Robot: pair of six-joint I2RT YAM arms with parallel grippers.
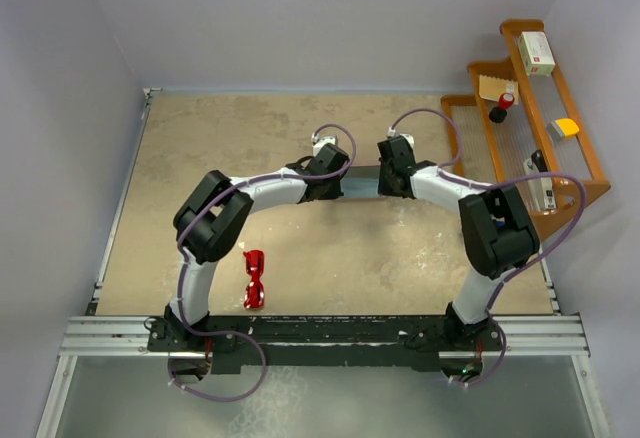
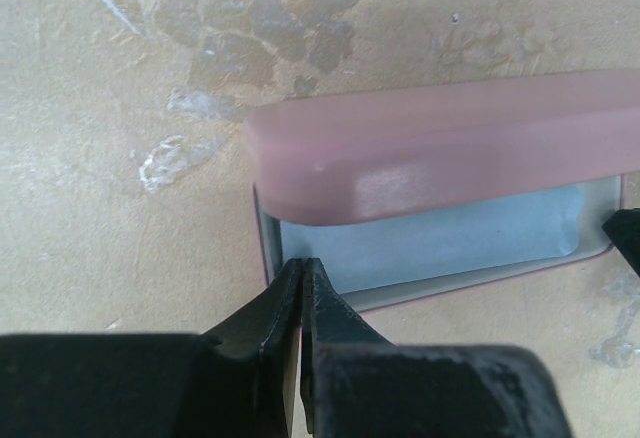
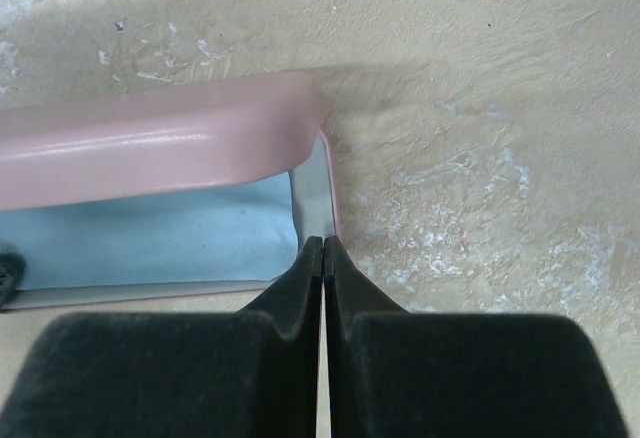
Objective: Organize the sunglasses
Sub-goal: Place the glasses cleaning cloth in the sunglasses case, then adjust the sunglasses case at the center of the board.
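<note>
red sunglasses (image 1: 254,279), long axis near-to-far, beside L arm (image 1: 197,283)

red sunglasses (image 1: 254,279), tabletop, near front edge

Overhead view looks down from behind; wrist views closely share the pink case (image 2: 440,148)

Pink case (image 2: 440,148), lid raised, sits on mottled tan bench (image 1: 200,158); light blue cloth (image 2: 450,243) lies inside it. Wooden stepped shelf (image 1: 522,26) at far right (white box (image 1: 537,52), small yellow item (image 1: 567,128), red-and-black bottle (image 1: 500,108) on its tiers).
</note>
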